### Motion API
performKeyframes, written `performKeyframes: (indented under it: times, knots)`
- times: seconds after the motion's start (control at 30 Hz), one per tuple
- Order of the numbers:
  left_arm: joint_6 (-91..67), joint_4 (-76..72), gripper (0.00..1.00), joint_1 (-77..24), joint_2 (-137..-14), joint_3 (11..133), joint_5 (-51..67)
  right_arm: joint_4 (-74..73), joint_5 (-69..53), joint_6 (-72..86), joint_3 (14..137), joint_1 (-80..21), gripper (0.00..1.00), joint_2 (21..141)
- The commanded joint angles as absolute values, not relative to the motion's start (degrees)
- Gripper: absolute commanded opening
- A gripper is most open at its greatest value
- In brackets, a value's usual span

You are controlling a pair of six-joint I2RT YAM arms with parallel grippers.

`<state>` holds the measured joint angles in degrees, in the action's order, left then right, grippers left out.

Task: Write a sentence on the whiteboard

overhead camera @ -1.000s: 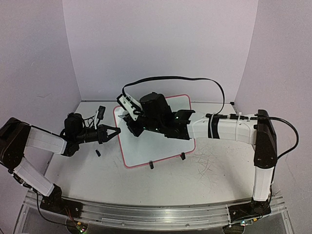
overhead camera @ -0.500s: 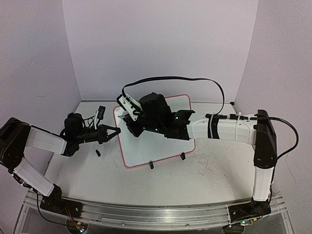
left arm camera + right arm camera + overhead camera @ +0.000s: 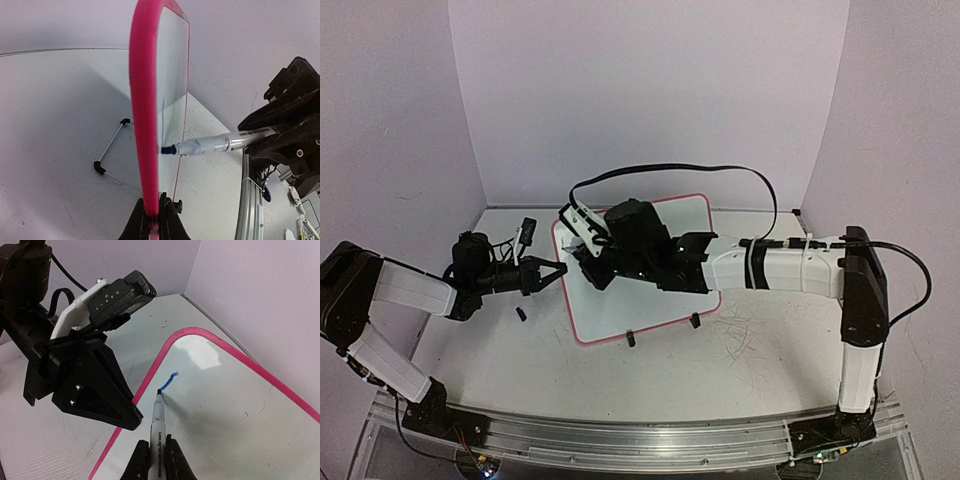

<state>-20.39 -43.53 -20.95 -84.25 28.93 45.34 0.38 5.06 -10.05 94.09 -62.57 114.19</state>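
Observation:
The whiteboard [image 3: 645,305] with its pink frame stands tilted on its wire stand mid-table. My left gripper [image 3: 558,270] is shut on the frame's left edge; in the left wrist view its jaws [image 3: 156,220] pinch the pink frame [image 3: 145,100]. My right gripper [image 3: 156,452] is shut on a white marker [image 3: 158,415]. The marker tip touches the board near its upper left corner, at the end of one short blue stroke [image 3: 170,379]. That stroke is all that shows of the sentence. The marker [image 3: 220,144] also shows in the left wrist view, tip on the board.
A small black cap [image 3: 520,314] lies on the tabletop left of the board. The stand's black feet [image 3: 631,338] sit at the board's near edge. Faint grey scribbles [image 3: 745,330] mark the tabletop on the right. Purple walls close the back and sides.
My right wrist has shifted slightly left and down over the board with the marker. My left gripper and the board have not moved.

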Motion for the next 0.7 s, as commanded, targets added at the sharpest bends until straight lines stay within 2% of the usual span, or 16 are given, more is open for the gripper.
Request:
performKeyframes:
  times: [0.0, 0.67]
  knots:
    - [-17.0, -44.6, 0.0, -20.7, -82.5, 30.1, 43.9, 0.7, 5.9, -8.8, 92.8, -62.9, 0.0, 111.7]
    - [-16.8, -44.3, 0.0, -20.7, -82.5, 30.2, 44.2, 1.0, 10.3, -7.6, 92.7, -63.0, 0.0, 112.0]
